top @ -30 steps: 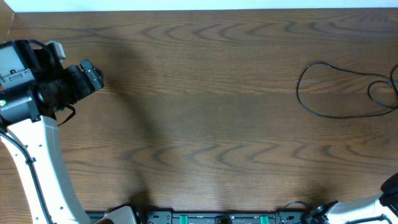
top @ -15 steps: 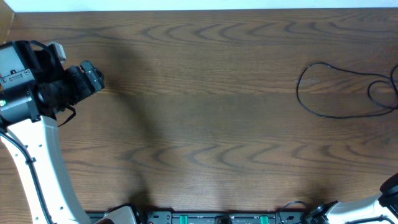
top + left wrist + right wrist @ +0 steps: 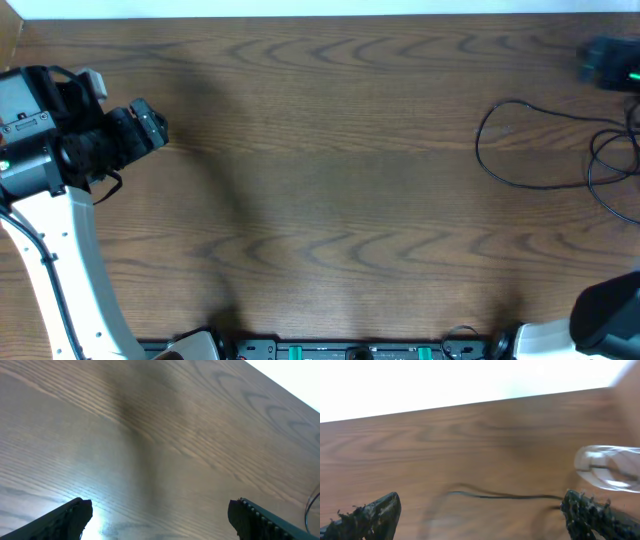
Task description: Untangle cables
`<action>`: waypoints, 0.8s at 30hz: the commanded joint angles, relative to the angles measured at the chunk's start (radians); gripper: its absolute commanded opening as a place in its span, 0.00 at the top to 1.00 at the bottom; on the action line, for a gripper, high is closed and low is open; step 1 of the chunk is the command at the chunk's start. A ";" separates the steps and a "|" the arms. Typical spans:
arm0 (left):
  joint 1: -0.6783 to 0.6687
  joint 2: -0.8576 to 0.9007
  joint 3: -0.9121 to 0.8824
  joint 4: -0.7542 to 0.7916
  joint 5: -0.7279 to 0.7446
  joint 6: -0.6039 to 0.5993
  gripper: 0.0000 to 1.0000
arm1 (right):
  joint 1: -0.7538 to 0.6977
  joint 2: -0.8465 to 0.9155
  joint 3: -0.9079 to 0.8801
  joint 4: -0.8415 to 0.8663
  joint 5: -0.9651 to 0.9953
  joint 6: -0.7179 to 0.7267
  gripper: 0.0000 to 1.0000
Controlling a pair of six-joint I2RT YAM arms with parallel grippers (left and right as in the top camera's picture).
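Looking down the left wrist camera, I see my left pincer (image 3: 167, 520) spread wide over the bare tabletop (image 3: 150, 435), gripping nothing. My right pincer (image 3: 485, 517) is spread just as wide and is also empty. The cables (image 3: 479, 150) lie in loose black loops near the tabletop's right edge, well apart from the left pincer.

Soft shadows, motion-blurred right wrist view

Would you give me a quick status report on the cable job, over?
Left gripper open, empty. Right gripper open, empty. Cables lie looped at table's right side, ungripped. Blurred dark object beyond them, unidentified.
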 commanded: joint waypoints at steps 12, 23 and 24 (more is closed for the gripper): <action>0.002 0.002 0.006 -0.009 -0.009 0.006 0.07 | 0.334 0.369 -0.026 0.008 0.282 0.339 0.01; 0.002 0.002 0.006 -0.010 -0.009 0.006 0.07 | 0.385 0.497 -0.026 -0.008 0.389 0.468 0.01; 0.002 0.002 0.006 -0.013 -0.009 0.006 0.07 | 0.383 0.497 -0.028 -0.012 0.396 0.478 0.01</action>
